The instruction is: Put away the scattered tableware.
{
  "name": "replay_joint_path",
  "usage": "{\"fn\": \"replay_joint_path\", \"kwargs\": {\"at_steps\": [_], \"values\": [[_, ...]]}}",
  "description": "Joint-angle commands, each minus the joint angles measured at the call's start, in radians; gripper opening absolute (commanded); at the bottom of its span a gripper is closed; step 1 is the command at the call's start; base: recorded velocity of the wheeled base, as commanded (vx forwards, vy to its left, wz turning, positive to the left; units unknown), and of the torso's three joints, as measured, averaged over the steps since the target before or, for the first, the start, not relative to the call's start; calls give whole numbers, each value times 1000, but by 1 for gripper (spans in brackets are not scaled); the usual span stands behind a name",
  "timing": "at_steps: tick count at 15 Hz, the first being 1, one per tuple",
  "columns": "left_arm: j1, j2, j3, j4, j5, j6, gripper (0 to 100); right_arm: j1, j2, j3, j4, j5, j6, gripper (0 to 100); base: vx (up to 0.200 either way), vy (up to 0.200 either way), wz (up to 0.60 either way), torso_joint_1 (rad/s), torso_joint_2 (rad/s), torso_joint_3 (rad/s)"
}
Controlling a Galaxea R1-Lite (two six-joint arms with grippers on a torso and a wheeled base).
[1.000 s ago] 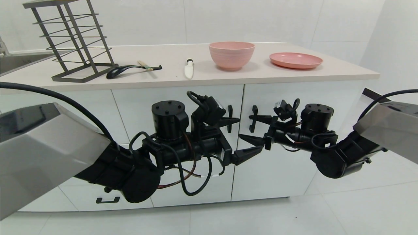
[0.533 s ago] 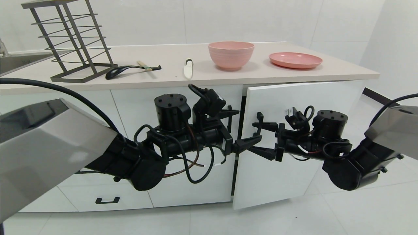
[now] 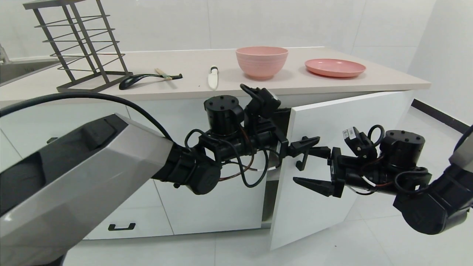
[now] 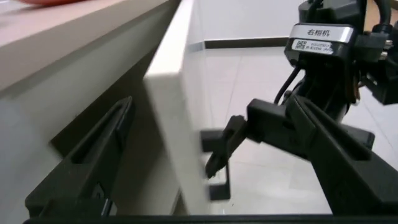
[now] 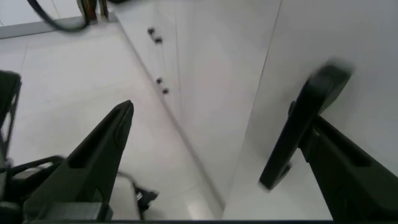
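Right claw (image 3: pixel 308 166) spread wide, 1 finger against the small black handle (image 3: pixel 301 159) of the white cabinet door (image 3: pixel 354 118); door part open. Left claw (image 4: pixel 205 118) wide, straddling the door's free edge, likely to swing it out. Round pink bowl (image 3: pixel 261 61), flat pink plate (image 3: pixel 334 67), black spoon (image 3: pixel 140 78) and white-sheathed knife (image 3: pixel 213 78) lie on the beige worktop (image 3: pixel 388 83), not yet stored.
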Motion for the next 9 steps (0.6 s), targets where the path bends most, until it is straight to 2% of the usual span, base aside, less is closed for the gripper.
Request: {"fn": "replay_joint_path", "kwargs": {"at_steps": [1, 4, 9], "values": [[-39, 60, -80, 23, -2, -1, 100, -1, -20, 4, -3, -2, -2, 100, 0, 0, 0, 0, 0, 0], [-56, 68, -89, 26, -17, -3, 100, -53, -4, 8, -3, -6, -11, 100, 0, 0, 0, 0, 0, 0], [-45, 63, -81, 20, -16, -6, 100, -166, 48, 97, -10, -6, -96, 100, 0, 0, 0, 0, 0, 0]]}}
